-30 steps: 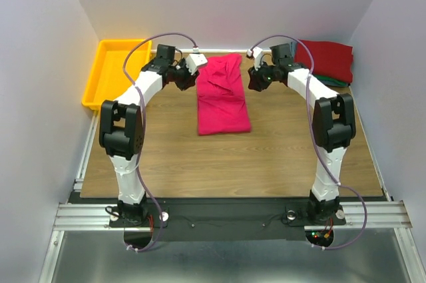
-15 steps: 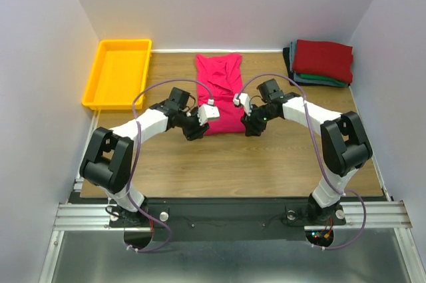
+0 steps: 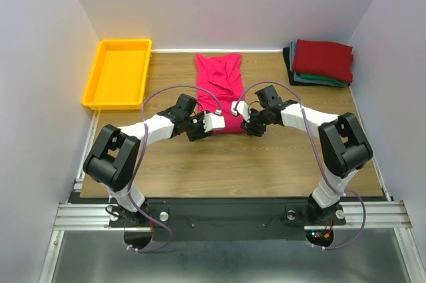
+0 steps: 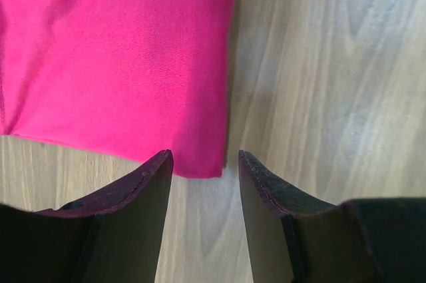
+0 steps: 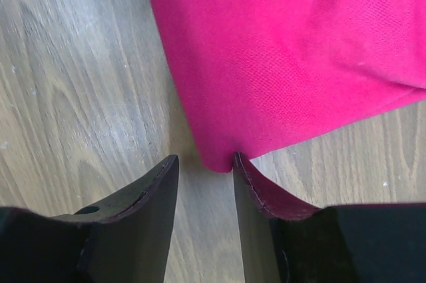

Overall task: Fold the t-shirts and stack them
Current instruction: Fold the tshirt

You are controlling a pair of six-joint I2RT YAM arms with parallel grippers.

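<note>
Crimson t-shirt [image 3: 219, 90] lies flat on the table [image 3: 266, 160], long axis running near-to-far; only wrist views show left gripper [image 4: 203, 163] and right gripper [image 5: 205, 166] parted, straddling its near corners.

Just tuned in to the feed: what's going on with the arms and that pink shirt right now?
Both arms are on the crimson t-shirt, which lies as a long folded strip mid-table. The left end effector and right end effector are both open, each low at a near corner of the shirt, with nothing pinched yet. A stack of folded shirts waits at the far right. The yellow tray sits at the far left.
</note>
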